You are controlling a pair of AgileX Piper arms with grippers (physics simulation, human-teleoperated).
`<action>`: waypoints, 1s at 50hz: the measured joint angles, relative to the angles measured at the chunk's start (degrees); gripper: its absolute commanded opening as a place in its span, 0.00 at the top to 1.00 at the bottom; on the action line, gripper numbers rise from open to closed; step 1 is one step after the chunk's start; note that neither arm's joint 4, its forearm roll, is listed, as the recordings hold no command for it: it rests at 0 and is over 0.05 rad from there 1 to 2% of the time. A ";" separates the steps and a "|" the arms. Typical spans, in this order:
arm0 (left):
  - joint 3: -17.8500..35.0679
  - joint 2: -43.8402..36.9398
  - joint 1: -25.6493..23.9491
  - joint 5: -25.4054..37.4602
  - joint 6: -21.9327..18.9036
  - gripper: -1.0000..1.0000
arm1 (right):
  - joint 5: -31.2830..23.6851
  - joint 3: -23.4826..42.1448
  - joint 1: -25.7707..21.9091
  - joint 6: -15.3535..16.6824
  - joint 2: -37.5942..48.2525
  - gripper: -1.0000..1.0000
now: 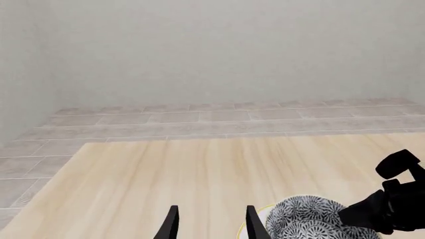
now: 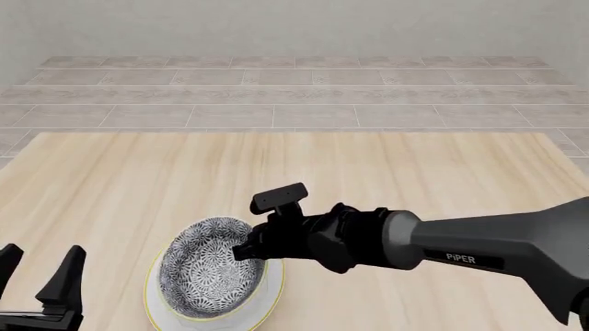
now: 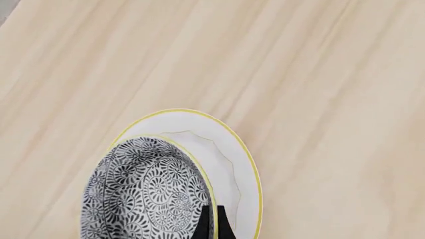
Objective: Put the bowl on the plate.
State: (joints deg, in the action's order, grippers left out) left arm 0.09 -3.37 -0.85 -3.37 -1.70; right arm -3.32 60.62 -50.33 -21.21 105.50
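The bowl [image 2: 210,267], grey-and-white floral with a pale rim, is tilted over the white, yellow-rimmed plate [image 2: 272,293] near the table's front, left of centre. My right gripper [image 2: 247,251] reaches in from the right and is shut on the bowl's right rim. In the right wrist view the fingertips [image 3: 203,225] pinch the rim of the bowl [image 3: 146,194], which covers much of the plate [image 3: 229,159]. I cannot tell whether the bowl's base touches the plate. My left gripper [image 2: 38,270] stands open and holds nothing at the front left corner, apart from the bowl [image 1: 307,219].
The light wooden table [image 2: 414,172] stretches back to its far edge, with a tiled floor and a plain wall beyond. The right arm [image 2: 478,248] spans the front right of the table. It also shows in the left wrist view as the right arm [image 1: 391,199].
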 measured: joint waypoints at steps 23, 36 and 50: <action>-0.02 -1.87 -0.18 -1.64 -0.19 0.00 | -0.27 -0.26 1.30 2.92 0.21 0.00; -0.01 -2.91 -0.29 -2.64 -0.22 0.00 | -0.69 -0.54 1.12 4.26 -0.59 0.00; -0.02 -3.69 -0.42 -3.40 -0.28 0.00 | -3.36 -0.14 1.30 5.80 -4.49 0.00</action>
State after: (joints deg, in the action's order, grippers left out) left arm 0.08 -7.06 -1.27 -6.77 -1.98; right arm -6.67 60.48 -49.03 -15.41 101.01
